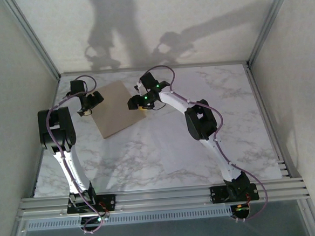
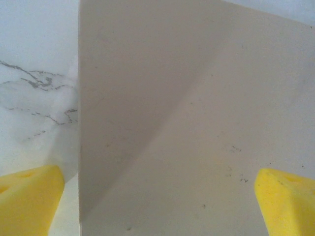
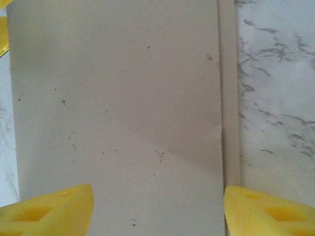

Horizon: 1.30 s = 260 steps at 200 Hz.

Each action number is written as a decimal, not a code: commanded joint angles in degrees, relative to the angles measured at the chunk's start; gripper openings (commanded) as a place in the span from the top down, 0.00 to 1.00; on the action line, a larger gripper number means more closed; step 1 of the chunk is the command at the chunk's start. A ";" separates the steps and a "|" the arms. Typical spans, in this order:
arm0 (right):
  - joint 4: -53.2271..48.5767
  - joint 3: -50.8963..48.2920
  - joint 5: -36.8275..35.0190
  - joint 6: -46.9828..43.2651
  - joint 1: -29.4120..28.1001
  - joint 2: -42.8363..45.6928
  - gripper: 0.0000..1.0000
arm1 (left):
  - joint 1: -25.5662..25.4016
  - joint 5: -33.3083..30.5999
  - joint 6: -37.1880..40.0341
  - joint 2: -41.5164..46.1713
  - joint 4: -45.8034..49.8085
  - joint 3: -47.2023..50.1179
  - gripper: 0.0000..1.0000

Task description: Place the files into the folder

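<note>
When you count from above, you have one folder (image 1: 112, 107), two arms and two grippers on one marble table (image 1: 255, 116). That folder lies flat in the upper left of the overhead frame, skewed to the table's edges. It sits between the left gripper (image 1: 93, 102) at its left edge and the right gripper (image 1: 135, 104) at its right edge.

It is tan-brown cardboard, matte and plain, flecked with small dark specks. Your right wrist view shows it closed. The top cover stops short of the right edge, leaving one narrow strip of the lower leaf showing, and there is a small nick halfway down the cover's edge. A diagonal shadow crosses the cover in both wrist views.

Your left gripper stands wide. Its two yellow fingers (image 2: 29, 199) sit in the bottom corners of its view, one over marble and one over cardboard, gripping nothing. Your right gripper is spread too, with two yellow tips at the bottom of its frame. The left tip is over the cover and the right one is just past the folder's edge, with nothing held.
</note>
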<state>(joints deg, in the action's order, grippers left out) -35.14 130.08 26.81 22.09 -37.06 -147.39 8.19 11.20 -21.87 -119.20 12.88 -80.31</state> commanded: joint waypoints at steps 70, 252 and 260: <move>-2.67 2.30 -0.30 -1.65 -0.83 -2.99 0.28 | -0.44 5.31 -2.82 0.11 0.78 2.35 0.00; 2.54 -0.94 11.12 1.66 -2.80 -1.11 0.28 | -2.12 9.17 -5.83 0.62 1.41 2.44 0.03; 3.10 -1.35 12.07 2.15 -2.77 -0.61 0.28 | -2.20 9.36 -5.84 0.88 1.53 2.44 0.03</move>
<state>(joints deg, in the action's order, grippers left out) -34.44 129.88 34.17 22.61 -39.00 -148.42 8.56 12.86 -25.32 -118.83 11.81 -79.72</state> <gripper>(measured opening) 0.725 0.973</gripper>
